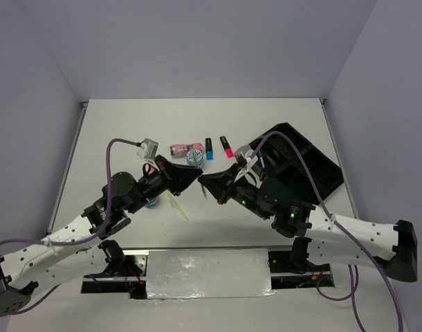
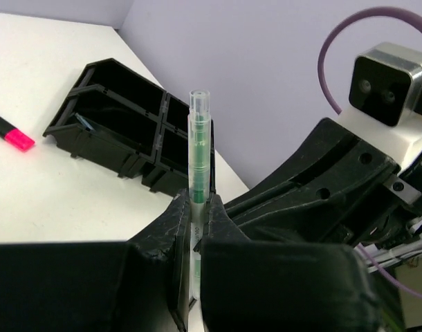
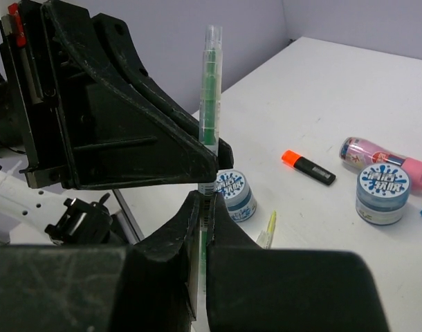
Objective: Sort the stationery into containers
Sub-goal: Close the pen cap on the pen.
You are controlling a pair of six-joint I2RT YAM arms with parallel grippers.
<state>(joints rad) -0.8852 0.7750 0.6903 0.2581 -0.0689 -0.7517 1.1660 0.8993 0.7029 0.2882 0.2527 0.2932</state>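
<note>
Both grippers meet above the table's middle. My left gripper (image 1: 195, 177) (image 2: 197, 202) is shut on a thin clear-green pen (image 2: 199, 138). My right gripper (image 1: 203, 180) (image 3: 206, 198) is shut on the same pen (image 3: 210, 83), which stands upright between us. The black organiser tray (image 1: 304, 162) (image 2: 121, 124) lies at the right. A pink tube (image 1: 185, 149), a blue-white disc (image 1: 194, 158), a blue-ended marker (image 1: 209, 148) and a pink-ended marker (image 1: 227, 146) lie behind the grippers. An orange-ended marker (image 3: 308, 166) shows in the right wrist view.
A second blue-white disc (image 1: 153, 202) (image 3: 235, 194) and a thin yellow pen (image 1: 176, 205) (image 3: 268, 229) lie on the table under my left arm. Grey walls close the table's back and sides.
</note>
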